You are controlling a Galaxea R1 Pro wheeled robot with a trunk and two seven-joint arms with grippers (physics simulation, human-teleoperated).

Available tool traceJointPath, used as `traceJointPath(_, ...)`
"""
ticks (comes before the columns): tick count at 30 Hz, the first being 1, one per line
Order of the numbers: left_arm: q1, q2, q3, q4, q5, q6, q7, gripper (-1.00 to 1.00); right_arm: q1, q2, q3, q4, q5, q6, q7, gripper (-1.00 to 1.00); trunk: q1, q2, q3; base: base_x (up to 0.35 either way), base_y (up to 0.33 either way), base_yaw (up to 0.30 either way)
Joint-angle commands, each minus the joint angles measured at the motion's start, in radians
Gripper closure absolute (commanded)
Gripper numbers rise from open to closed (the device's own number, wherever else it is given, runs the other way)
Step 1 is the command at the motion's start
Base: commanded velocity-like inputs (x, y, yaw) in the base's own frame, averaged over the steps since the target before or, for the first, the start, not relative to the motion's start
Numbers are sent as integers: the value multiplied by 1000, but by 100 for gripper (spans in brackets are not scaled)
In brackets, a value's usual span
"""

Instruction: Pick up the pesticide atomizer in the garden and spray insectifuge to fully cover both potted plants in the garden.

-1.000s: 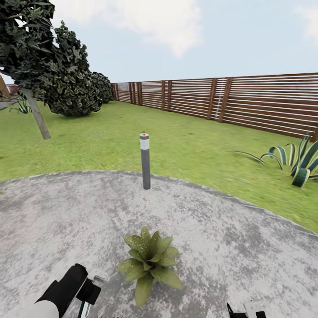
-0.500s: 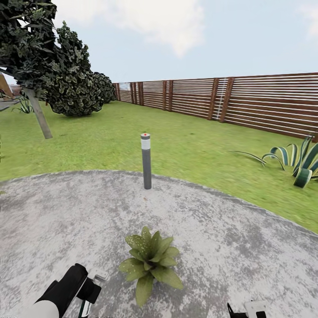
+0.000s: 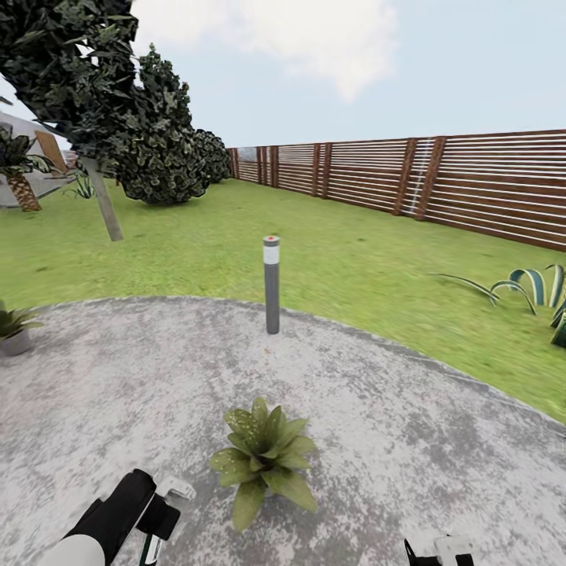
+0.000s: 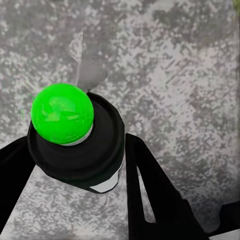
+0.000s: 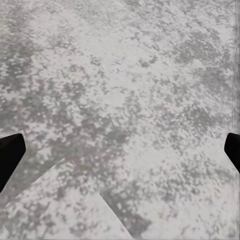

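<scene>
My left gripper (image 3: pixel 157 523) is low at the left of the head view, shut on the pesticide atomizer (image 3: pixel 174 489). The left wrist view shows the atomizer's black head with its green spot (image 4: pixel 62 114) held between the two black fingers (image 4: pixel 150 190). One potted plant (image 3: pixel 263 460) stands on the paved patio (image 3: pixel 409 448) just right of that hand. A second potted plant (image 3: pixel 14 328) in a grey pot sits at the patio's left edge. My right gripper (image 5: pixel 120 152) hangs open over bare paving.
A grey post (image 3: pixel 272 284) with a white band and red top stands at the patio's far rim. Lawn lies beyond, with dark trees (image 3: pixel 118 118) at the left, a slat fence (image 3: pixel 440 185) behind and a striped-leaf plant (image 3: pixel 542 291) at the right.
The whole view has swung to the left, bringing the second potted plant and a palm into sight at the left edge. Both arms keep their place in the picture.
</scene>
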Motion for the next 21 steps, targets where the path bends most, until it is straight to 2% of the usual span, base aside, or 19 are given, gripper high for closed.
traceJointPath(1, 0, 0, 0, -2, -10, 3, -9, 100, -1, 0, -9, 0, 2, -3, 7, -100, 0, 0, -1, 0, -273, 2)
traceJointPath(8, 0, 0, 0, -2, -10, 4, -9, 100, -1, 0, -8, 2, 3, -3, 7, -100, 0, 0, -1, -5, -272, 202)
traceJointPath(16, 0, 0, 0, -2, -10, 4, -9, 100, -1, 0, -8, 2, 4, -3, 7, -100, 0, 0, -1, -203, -211, 273)
traceJointPath(21, 0, 0, 1, -2, -10, 4, -7, 100, -1, 0, -8, 2, 3, -3, 7, -100, 0, 0, -1, -60, -45, 26)
